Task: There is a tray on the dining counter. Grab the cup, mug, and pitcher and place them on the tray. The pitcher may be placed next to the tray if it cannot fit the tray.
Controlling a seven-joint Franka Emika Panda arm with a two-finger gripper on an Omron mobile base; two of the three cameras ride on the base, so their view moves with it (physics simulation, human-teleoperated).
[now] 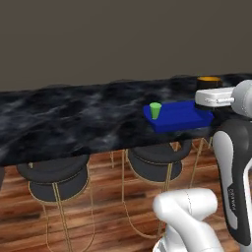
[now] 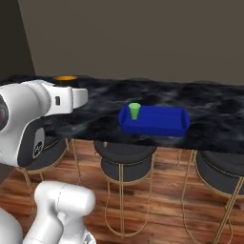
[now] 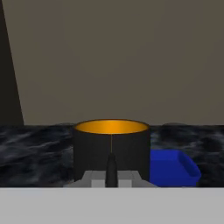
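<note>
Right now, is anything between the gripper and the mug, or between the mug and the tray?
Nothing visible blocks either path. In the hand view the mug sits straight ahead of the gripper, very close. The tray lies just beside the mug on the dining counter. The cup stands at the tray's far end.

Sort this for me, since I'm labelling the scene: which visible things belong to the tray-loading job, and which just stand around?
Job things:
- tray, on the dining counter
- cup, standing upright on the tray
- mug, on the counter off the tray, right in front of the gripper

Bystanders:
- bar stools under the counter
- wooden floor
</note>
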